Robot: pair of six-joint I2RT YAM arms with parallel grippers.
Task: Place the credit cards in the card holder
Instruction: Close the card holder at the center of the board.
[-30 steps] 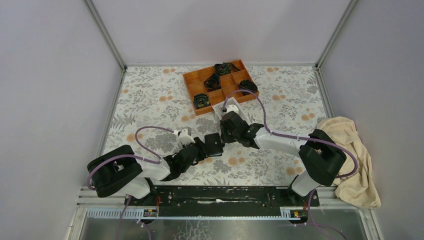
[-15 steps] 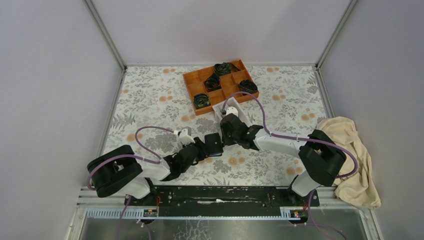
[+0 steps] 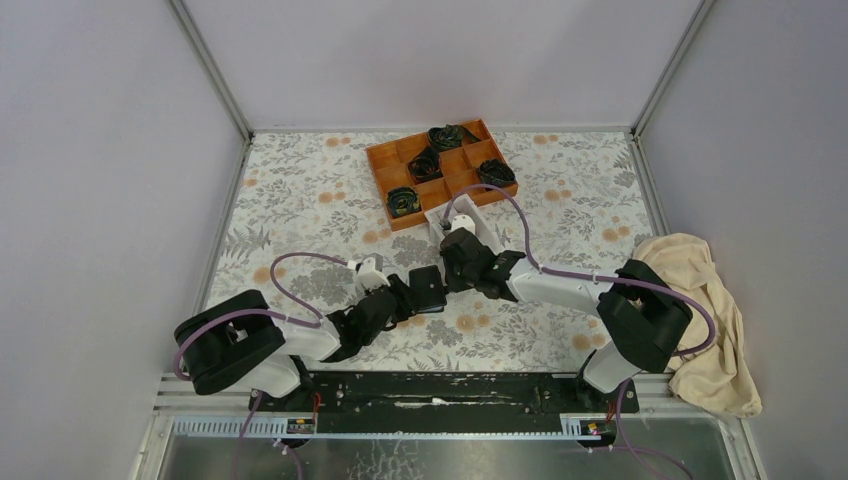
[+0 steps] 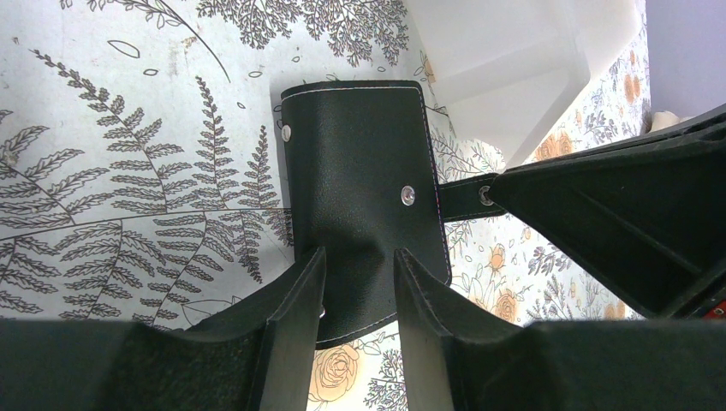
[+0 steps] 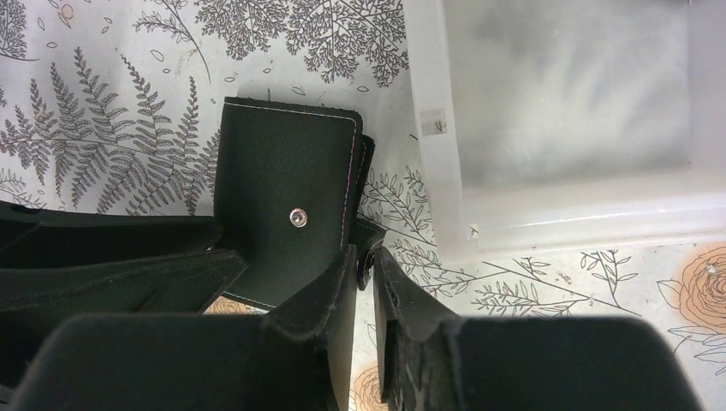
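Left gripper: jaws about halfway apart, resting on or just over the near edge of the card holder, whose black leather lies flat between the fingers. Right gripper: jaws drawn to a narrow slit, with the holder's clasp strap running into the slit, apparently pinched. Card holder is closed, snap side up, flat on the floral table cover between the two grippers, just beside the white open-top box; the orange compartment tray sits farther back.
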